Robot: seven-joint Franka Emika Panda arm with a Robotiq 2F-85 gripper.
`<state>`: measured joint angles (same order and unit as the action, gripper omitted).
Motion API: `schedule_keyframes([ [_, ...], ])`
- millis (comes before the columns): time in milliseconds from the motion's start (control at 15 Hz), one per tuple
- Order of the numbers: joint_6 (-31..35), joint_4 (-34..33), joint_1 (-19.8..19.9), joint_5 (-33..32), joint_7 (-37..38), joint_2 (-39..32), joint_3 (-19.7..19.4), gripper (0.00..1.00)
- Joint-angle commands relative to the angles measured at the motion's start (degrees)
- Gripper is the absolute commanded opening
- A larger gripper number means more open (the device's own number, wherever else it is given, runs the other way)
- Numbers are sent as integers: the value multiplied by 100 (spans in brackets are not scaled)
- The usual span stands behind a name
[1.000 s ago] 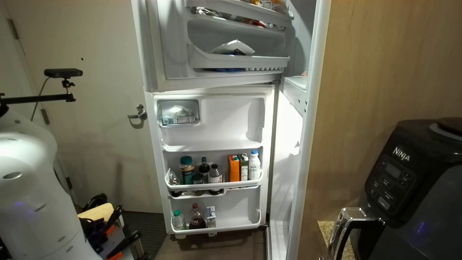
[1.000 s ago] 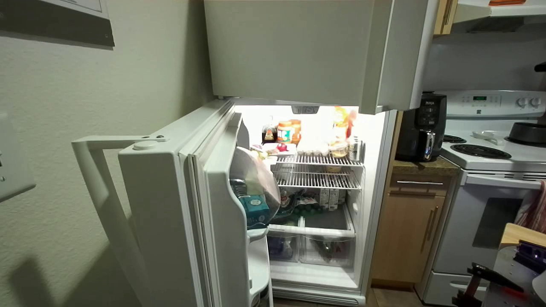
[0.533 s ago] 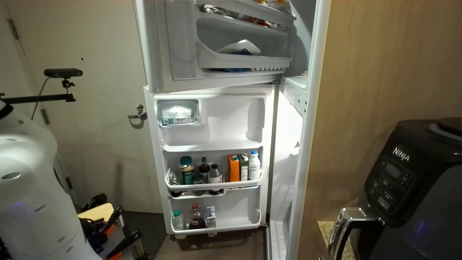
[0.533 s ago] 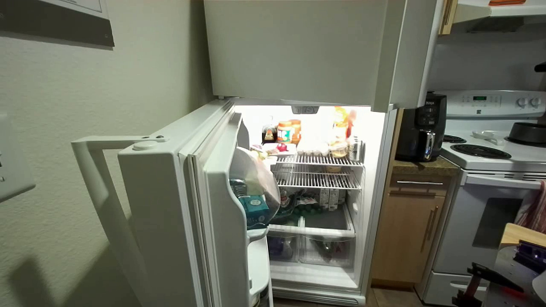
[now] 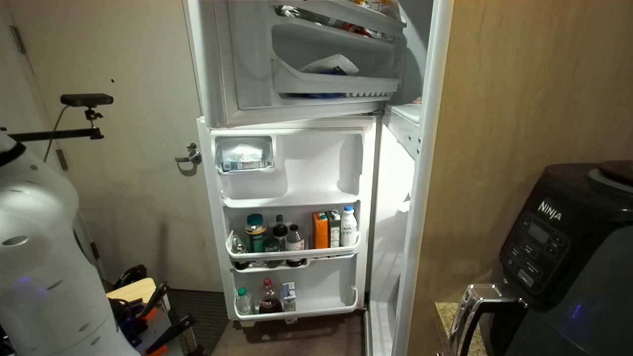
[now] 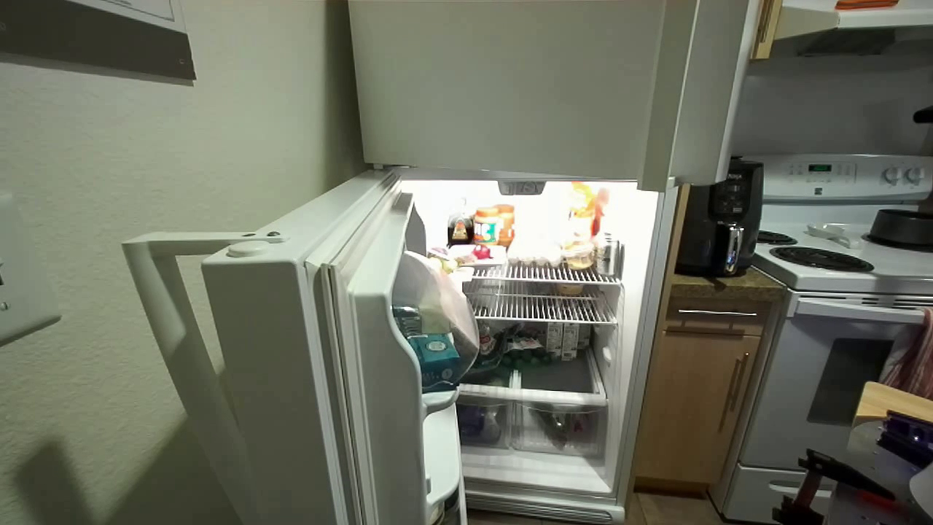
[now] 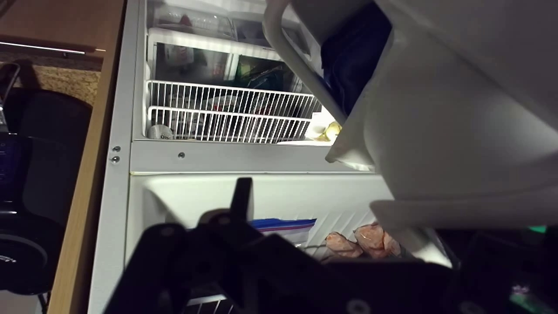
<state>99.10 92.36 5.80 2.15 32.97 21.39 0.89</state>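
In the wrist view, which stands upside down, my dark gripper (image 7: 344,226) points into the open freezer. Its left finger shows, spread wide; its right finger is hidden in shadow near the door bin. No thing shows held. The white freezer door (image 7: 471,109) fills the right, close to the gripper; contact cannot be told. Its bin holds a white pouch (image 7: 355,159) and a dark blue bag (image 7: 357,56). Ahead lie a blue-edged zip bag (image 7: 283,224) and pinkish wrapped packs (image 7: 375,240). The freezer door also shows in both exterior views (image 5: 336,86) (image 6: 503,87); there the gripper is out of view.
The lower fridge door (image 5: 316,168) (image 6: 270,350) stands open, its shelves holding bottles and cartons. My white arm (image 5: 44,247) is at the left. A black Ninja appliance (image 5: 564,247) (image 6: 721,219) stands on the counter beside the fridge. A clamp (image 6: 845,474) is on the robot's stand.
The freezer door has swung a little toward the cabinet, mostly in the earlier half second. My arm has shifted slightly with it. The lower fridge door has not moved.
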Motion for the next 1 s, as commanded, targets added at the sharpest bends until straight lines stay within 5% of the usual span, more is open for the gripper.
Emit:
schedule_keyframes([
  [0,-232,-396,-22,141,-22,-223,-5,100],
  [933,-569,-949,-73,229,-159,-297,-19,100],
])
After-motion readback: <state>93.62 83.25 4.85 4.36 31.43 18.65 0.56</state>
